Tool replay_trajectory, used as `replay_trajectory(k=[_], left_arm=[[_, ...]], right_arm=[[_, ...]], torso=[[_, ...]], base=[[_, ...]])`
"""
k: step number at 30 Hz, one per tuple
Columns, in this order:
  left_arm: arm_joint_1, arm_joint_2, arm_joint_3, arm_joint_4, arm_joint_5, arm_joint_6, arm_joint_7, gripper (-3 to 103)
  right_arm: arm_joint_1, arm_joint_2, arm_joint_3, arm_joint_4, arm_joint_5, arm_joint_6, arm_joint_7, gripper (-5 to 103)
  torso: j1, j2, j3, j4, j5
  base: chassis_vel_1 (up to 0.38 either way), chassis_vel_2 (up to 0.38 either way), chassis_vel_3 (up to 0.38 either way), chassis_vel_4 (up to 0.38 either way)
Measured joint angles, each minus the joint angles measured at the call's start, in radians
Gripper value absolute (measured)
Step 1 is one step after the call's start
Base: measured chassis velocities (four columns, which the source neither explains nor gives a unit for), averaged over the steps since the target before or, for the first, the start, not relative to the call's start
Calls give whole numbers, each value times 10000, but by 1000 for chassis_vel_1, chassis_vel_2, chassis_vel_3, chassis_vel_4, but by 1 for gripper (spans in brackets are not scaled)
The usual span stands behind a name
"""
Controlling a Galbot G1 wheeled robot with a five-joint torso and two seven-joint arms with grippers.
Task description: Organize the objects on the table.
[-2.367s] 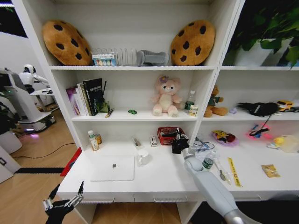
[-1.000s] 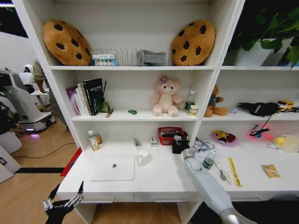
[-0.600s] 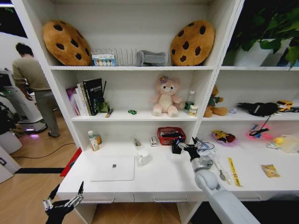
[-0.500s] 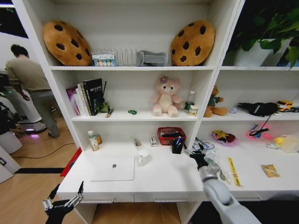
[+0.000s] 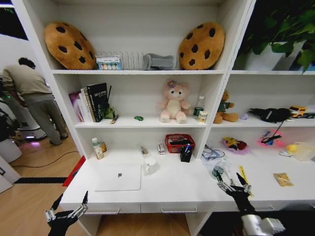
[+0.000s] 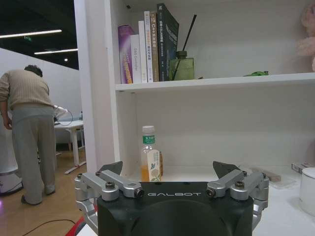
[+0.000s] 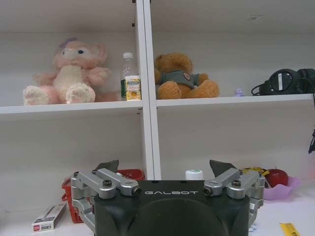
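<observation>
While the silver laptop [image 5: 118, 177] is lying closed and flat on the white table [image 5: 172, 189], both arms are hanging low at the table's front edge. The left pincer [image 5: 67, 208] is hovering off the table's front left corner, ahead of the laptop, its fingers spread wide and holding nothing; the left wrist view is showing the same open fingertips [image 6: 112, 168]. The right pincer [image 5: 233, 182] is sitting over the front edge well to the right of the laptop, likewise fully open and empty, with spread fingertips [image 7: 220, 168] in the right wrist view. A white mug [image 5: 149, 165] is standing just beside the laptop's right rear corner. A small black holder [image 5: 186, 155] with a blue pen [image 5: 187, 147] is standing behind the mug, next to a red basket [image 5: 178, 142]. The tiny green oval item [image 5: 139, 118] is lying on the shelf above the laptop.
</observation>
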Motion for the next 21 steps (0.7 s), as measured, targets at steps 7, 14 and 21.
replay_trajectory(k=[7,14,21], left_arm=[[0,0,0,0,0,0,0,100],[0,1,0,0,-1,0,0,100],[0,0,0,0,0,0,3,100]], right_arm=[[-136,298,69,111,-88,247,10,100],[-152,413,57,128,-158,387,-7,100],[206,387,-112,-127,-1068,515,47,100]], torso=[[3,-2,2,0,0],[3,-3,1,-3,-2],[1,-1,1,-2,-3]], base=[[-162,-139,152,136],[-237,-220,233,223],[-295,-310,320,304]])
